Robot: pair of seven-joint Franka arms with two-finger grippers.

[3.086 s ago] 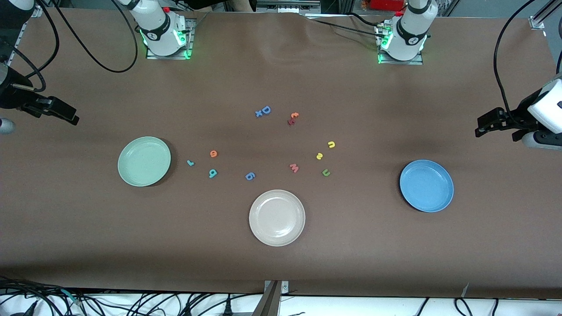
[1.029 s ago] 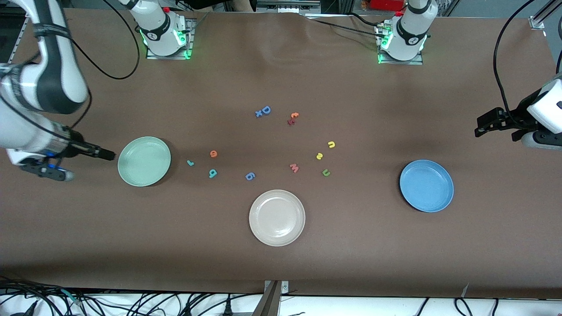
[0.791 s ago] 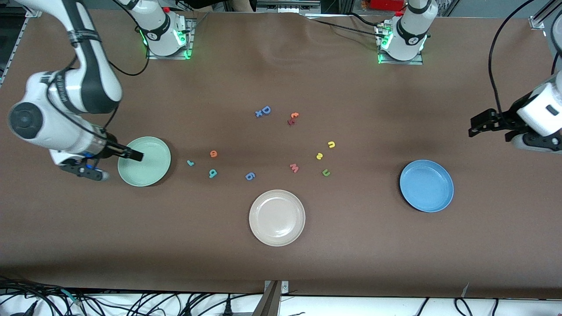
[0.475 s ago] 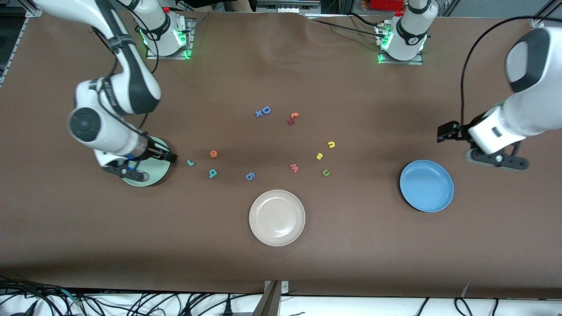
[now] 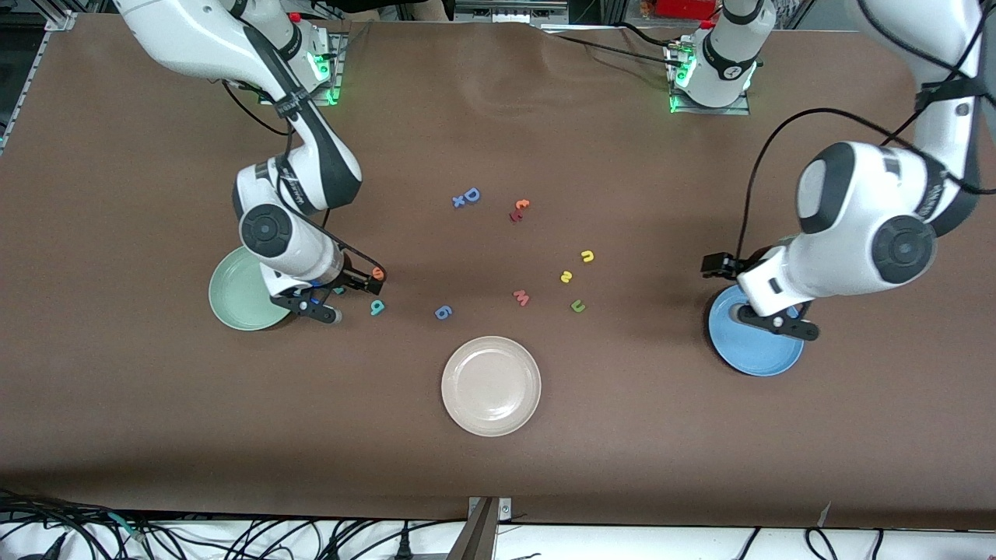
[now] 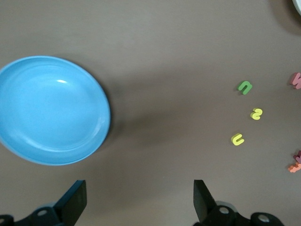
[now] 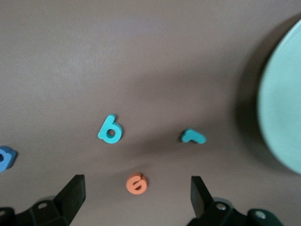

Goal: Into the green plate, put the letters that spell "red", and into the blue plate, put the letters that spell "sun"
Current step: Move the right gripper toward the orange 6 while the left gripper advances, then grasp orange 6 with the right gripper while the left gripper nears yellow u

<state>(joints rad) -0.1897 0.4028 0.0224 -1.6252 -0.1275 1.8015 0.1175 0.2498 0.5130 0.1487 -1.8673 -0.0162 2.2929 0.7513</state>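
Right claw hangs low over the teal r, orange e and teal d, jaws wide apart w/ nothing held; right wrist view shows all three letters flat on the tabletop between its fingers: r, e, d. Green plate sits just beside them toward the right arm's end, partly under the arm, so each drop should be a short carry. Judging by the pose, it's lining up a first pick, prob. the r or e.

Left claw is over the blue plate's edge, also wide open & empty. Blue plate is bare. Yellow s, green u, yellow n lie clustered toward mid-table, well apart from it; left wrist view shows them ahead: u, s, n.

Both plates have no letters yet. Tiny thin foam = pinch needs to come down square.
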